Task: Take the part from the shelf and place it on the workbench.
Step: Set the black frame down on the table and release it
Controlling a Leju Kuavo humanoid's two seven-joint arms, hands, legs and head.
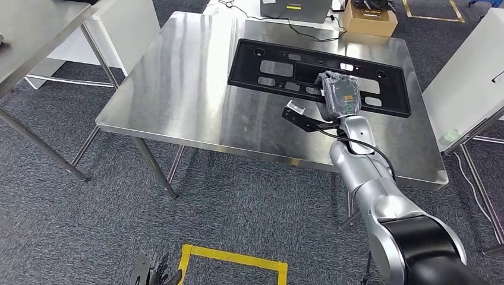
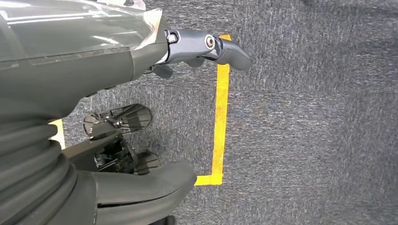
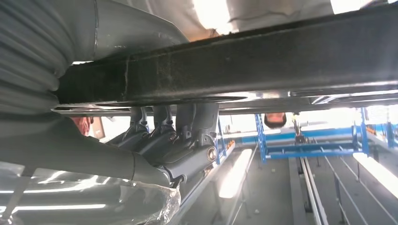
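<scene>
Fingers (image 3: 159, 136): those of the right hand (image 1: 340, 95) curl around the near edge of the part (image 1: 279, 68), gripping it.
Part: long black panel with cut-outs, held up above the far right of the steel bench (image 1: 178, 89).
Left hand (image 2: 141, 93): hangs low above grey carpet beside yellow floor tape (image 2: 220, 108); its fingers are parted and hold nothing.
Beyond bench: a cardboard box (image 1: 369, 19) on the floor.
</scene>
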